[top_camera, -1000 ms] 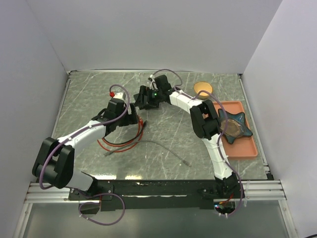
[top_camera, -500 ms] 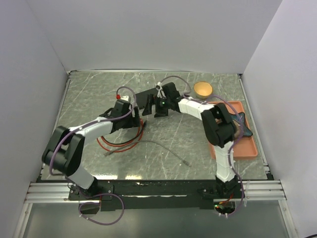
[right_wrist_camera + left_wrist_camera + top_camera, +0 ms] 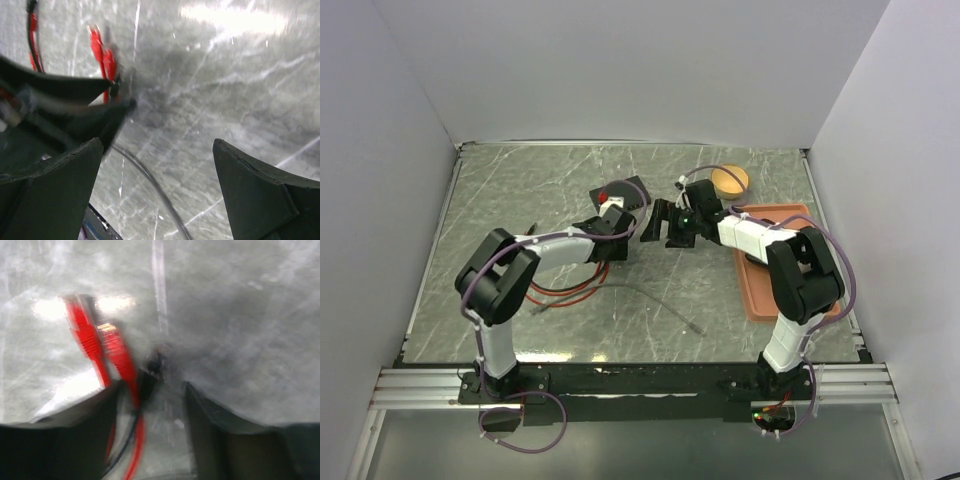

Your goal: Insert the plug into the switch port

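Two red plugs [image 3: 112, 340] on red cable lie side by side on the marble just ahead of my left gripper [image 3: 151, 387]. Its jaws stand apart, and the red cable runs between them close to the left finger [image 3: 75, 430]; that view is blurred. From above, the left gripper [image 3: 623, 243] sits low at mid-table, just in front of the flat black switch box [image 3: 635, 188]; the switch port itself cannot be made out. My right gripper [image 3: 157, 145] is wide open over bare marble, holding nothing, just right of the left one [image 3: 663, 228]. The right wrist view also catches the plugs [image 3: 107, 62].
The red cable's coil [image 3: 565, 290] lies left of centre. A thin grey cable [image 3: 660, 305] runs toward the front. An orange tray [image 3: 763, 302] holding a dark star-shaped object stands at the right. A round tan object [image 3: 730, 180] is behind it.
My left arm has swung right toward mid-table and its jaws have narrowed. My right gripper has drawn back to the right, uncovering the black box.
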Tool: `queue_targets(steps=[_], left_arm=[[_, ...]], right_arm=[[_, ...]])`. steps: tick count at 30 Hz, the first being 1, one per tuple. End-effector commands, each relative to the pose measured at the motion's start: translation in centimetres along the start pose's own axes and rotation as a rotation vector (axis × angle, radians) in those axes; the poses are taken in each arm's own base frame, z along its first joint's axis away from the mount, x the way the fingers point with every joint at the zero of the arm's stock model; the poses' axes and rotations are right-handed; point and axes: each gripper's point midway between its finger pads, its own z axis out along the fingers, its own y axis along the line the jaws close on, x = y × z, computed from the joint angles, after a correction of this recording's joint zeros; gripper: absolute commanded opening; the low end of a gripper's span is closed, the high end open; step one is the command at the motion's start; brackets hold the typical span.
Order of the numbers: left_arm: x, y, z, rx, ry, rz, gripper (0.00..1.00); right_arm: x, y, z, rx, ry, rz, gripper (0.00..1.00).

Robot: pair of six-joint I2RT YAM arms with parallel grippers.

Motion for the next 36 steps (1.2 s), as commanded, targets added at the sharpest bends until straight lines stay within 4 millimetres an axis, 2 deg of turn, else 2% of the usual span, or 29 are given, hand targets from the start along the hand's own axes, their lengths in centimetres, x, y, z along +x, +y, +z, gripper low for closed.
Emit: queue_targets(steps=[1,2,3,5,6,8,11,12,14,15,17,18,20,21,23,24,25,26,27,29,30,31,32,33,34,36], left_arm=[[0.2,1.9,0.8,-0.170,-0.003,-0.003,0.48],[0.3,2.1,0.9,-0.184,-0.004,-0.001,0.42],[0.2,1.9,0.9,-0.180,-0.008,0.001,0.26],[-0.1,1.5,0.7,-0.160,-0.014,0.006,0.12],[-0.7,1.1,0.2,-0.145,-0.028,0.007,0.01],[-2.2,0.1,-0.7,-0.108,-0.058,0.004,0.01],[-5.6,-2.3,-3.5,-0.002,-0.137,-0.008,0.01],[-7.3,-3.5,-5.3,0.066,-0.183,-0.017,0.01],[-9.3,-5.1,-7.5,0.158,-0.238,-0.031,0.01],[-11.2,-6.4,-10.0,0.250,-0.293,-0.049,0.01],[-13.4,-7.6,-12.9,0.341,-0.367,-0.060,0.01],[-14.9,-8.3,-15.6,0.405,-0.420,-0.068,0.01],[-17.3,-10.0,-19.6,0.534,-0.498,-0.072,0.01],[-19.0,-10.4,-22.8,0.598,-0.559,-0.081,0.01],[-20.5,-11.7,-27.1,0.741,-0.633,-0.082,0.01],[-20.9,-11.6,-29.7,0.799,-0.679,-0.091,0.01],[-20.8,-11.9,-31.1,0.852,-0.694,-0.092,0.01],[-21.4,-11.9,-33.2,0.915,-0.747,-0.123,0.01],[-20.7,-11.3,-33.9,0.933,-0.761,-0.139,0.01],[-20.7,-9.9,-34.5,0.917,-0.795,-0.209,0.01],[-19.5,-9.5,-32.4,0.873,-0.762,-0.220,0.01],[-18.8,-9.2,-31.3,0.848,-0.743,-0.222,0.01],[-18.7,-8.2,-29.6,0.782,-0.740,-0.269,0.01],[-17.1,-7.9,-27.0,0.742,-0.696,-0.280,0.01],[-16.3,-7.7,-25.6,0.725,-0.677,-0.292,0.01],[-14.1,-7.7,-22.3,0.716,-0.617,-0.330,0.01]], right_arm=[[0.0,1.0,-1.2,-0.028,-0.030,-0.027,0.99],[0.1,1.1,-1.2,-0.034,-0.029,-0.028,0.99],[0.0,1.2,-1.3,-0.038,-0.034,-0.032,0.99],[0.3,0.9,-1.4,-0.026,-0.033,-0.034,0.99],[0.1,0.8,-1.5,-0.020,-0.040,-0.041,0.99],[0.3,0.7,-1.9,-0.006,-0.036,-0.042,0.99],[-0.1,1.0,-2.7,-0.009,-0.067,-0.074,0.99],[-0.4,1.4,-3.4,-0.021,-0.087,-0.099,0.99],[-0.9,2.1,-4.4,-0.038,-0.119,-0.125,0.99],[-1.5,2.8,-5.6,-0.054,-0.152,-0.150,0.99],[-2.3,3.4,-7.1,-0.067,-0.202,-0.178,0.99],[-2.9,4.1,-8.6,-0.080,-0.244,-0.195,0.99],[-3.8,4.4,-10.4,-0.088,-0.301,-0.207,0.99],[-4.2,5.1,-12.1,-0.104,-0.346,-0.220,0.99],[-4.9,5.3,-14.1,-0.100,-0.400,-0.228,0.99],[-5.1,6.0,-15.8,-0.108,-0.441,-0.246,0.99],[-5.3,6.2,-16.7,-0.104,-0.464,-0.258,0.99],[-5.5,7.1,-18.4,-0.114,-0.511,-0.291,0.99],[-5.5,7.2,-19.2,-0.108,-0.529,-0.301,0.99],[-5.5,8.4,-21.6,-0.123,-0.587,-0.345,0.99],[-5.4,8.6,-22.3,-0.122,-0.605,-0.355,0.99],[-5.3,9.0,-22.9,-0.135,-0.619,-0.367,0.99],[-5.0,9.7,-23.7,-0.161,-0.640,-0.391,0.99],[-4.6,9.7,-23.6,-0.175,-0.632,-0.398,0.99],[-4.5,10.2,-23.8,-0.204,-0.643,-0.414,0.99],[-3.6,10.0,-22.6,-0.237,-0.604,-0.412,0.99]])
